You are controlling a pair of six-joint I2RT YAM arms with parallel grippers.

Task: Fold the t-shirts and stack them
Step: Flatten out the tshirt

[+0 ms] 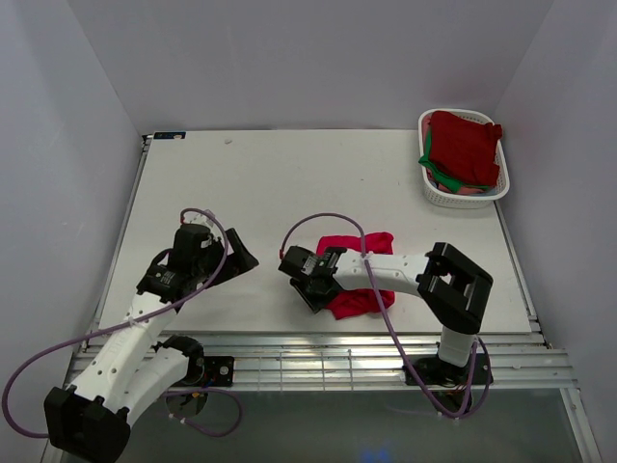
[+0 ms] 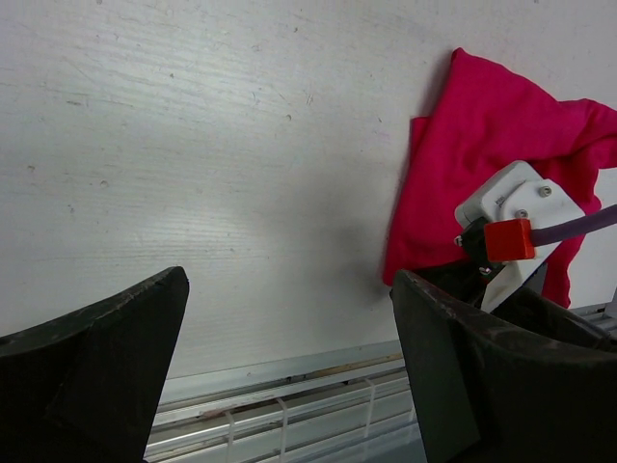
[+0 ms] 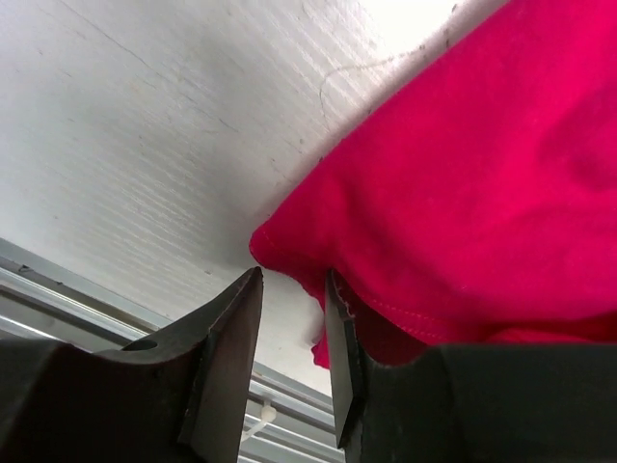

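Observation:
A crimson t-shirt (image 1: pixel 371 246) lies crumpled on the white table near the front edge, partly under my right arm. My right gripper (image 1: pixel 316 292) is at its left edge. In the right wrist view the gripper (image 3: pixel 294 275) is narrowly open, and the shirt's hem (image 3: pixel 463 193) drapes over the right finger; a bit of the shirt's edge and bare table show in the gap. My left gripper (image 1: pixel 239 257) is wide open and empty to the left of the shirt. In the left wrist view (image 2: pixel 289 280) it hovers over bare table, with the shirt (image 2: pixel 482 135) at the upper right.
A white slotted basket (image 1: pixel 463 201) stands at the back right, holding a dark red t-shirt (image 1: pixel 465 145) on top of a green one (image 1: pixel 439 176). The table's metal front rail (image 2: pixel 289 405) runs just below both grippers. White walls enclose the table.

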